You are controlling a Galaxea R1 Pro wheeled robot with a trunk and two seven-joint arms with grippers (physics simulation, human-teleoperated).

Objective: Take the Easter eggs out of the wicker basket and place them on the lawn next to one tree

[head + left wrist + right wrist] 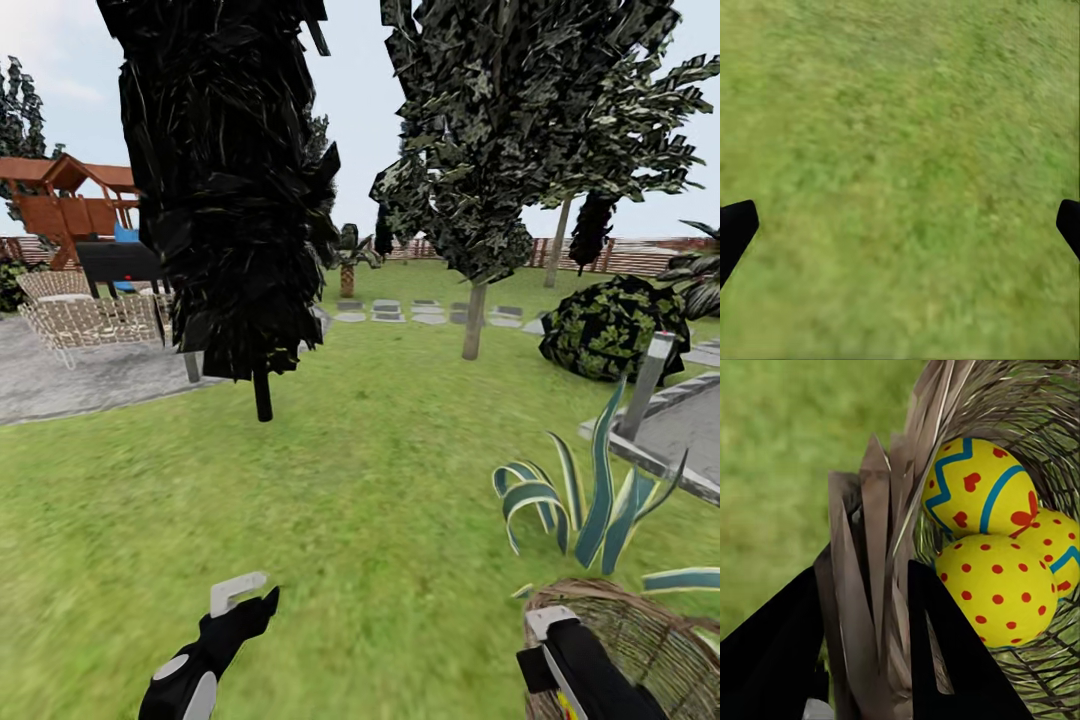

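The wicker basket [650, 625] hangs from my right gripper above the lawn [350, 460] at the lower right of the head view. My right gripper [548, 628] is at its near rim. In the right wrist view that gripper [866, 577] has its black fingers [772, 652] closed on either side of the basket's rim [881, 547]. Three yellow Easter eggs lie inside: a zigzag one [979, 487], a red-dotted one [994, 589] and a third [1057, 547] partly hidden behind them. My left gripper [245, 595] hangs open over bare grass [900, 150]. A pale-trunked tree [473, 320] stands ahead on the right.
A dark-leaved tree [262, 395] stands ahead on the left. A striped spiky plant [580, 510] grows just beyond the basket. A round bush [615, 325], a lamp post [648, 375] and paving lie to the right. A grey patio [90, 375] with wicker chairs [90, 315] is at left.
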